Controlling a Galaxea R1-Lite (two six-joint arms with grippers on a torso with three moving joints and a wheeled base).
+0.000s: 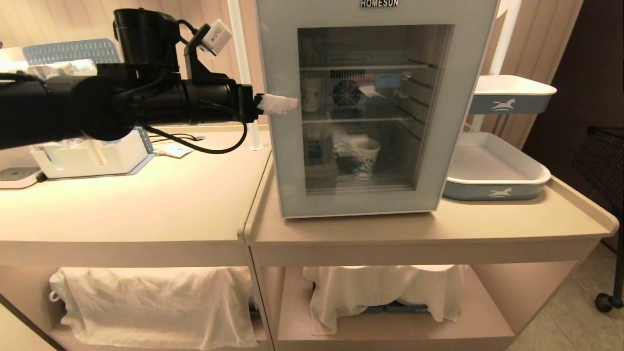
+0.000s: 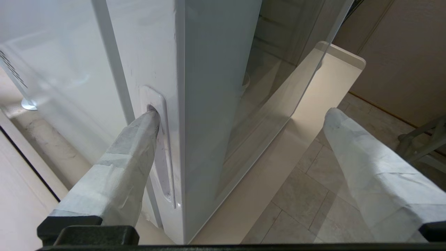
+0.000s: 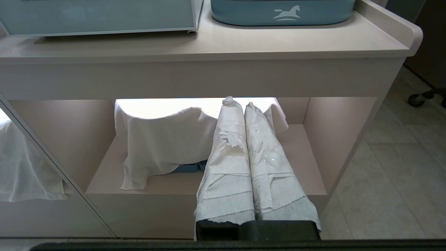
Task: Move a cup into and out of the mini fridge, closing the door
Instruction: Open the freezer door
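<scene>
The mini fridge [image 1: 375,9] stands on the counter with its glass door [image 1: 287,161] shut. Through the glass the cup [image 1: 365,158], white with a blue pattern, stands upright on the fridge floor. My left gripper [image 1: 280,104] reaches in level from the left at the door's left edge. In the left wrist view the left gripper [image 2: 243,112] is open and straddles that edge of the door [image 2: 209,104]. One wrapped finger [image 2: 139,139] has its tip in the side handle recess [image 2: 163,157]; the other finger [image 2: 362,157] hangs in front of the glass. My right gripper [image 3: 238,103] is shut, empty, low before the counter's lower shelf.
Two white-and-blue trays [image 1: 492,190] [image 1: 512,95] sit right of the fridge. A white rack [image 1: 92,156] and a white pole [image 1: 243,73] stand to its left. White cloths [image 1: 156,302] drape the lower shelves. A black wire basket [image 1: 604,156] is at far right.
</scene>
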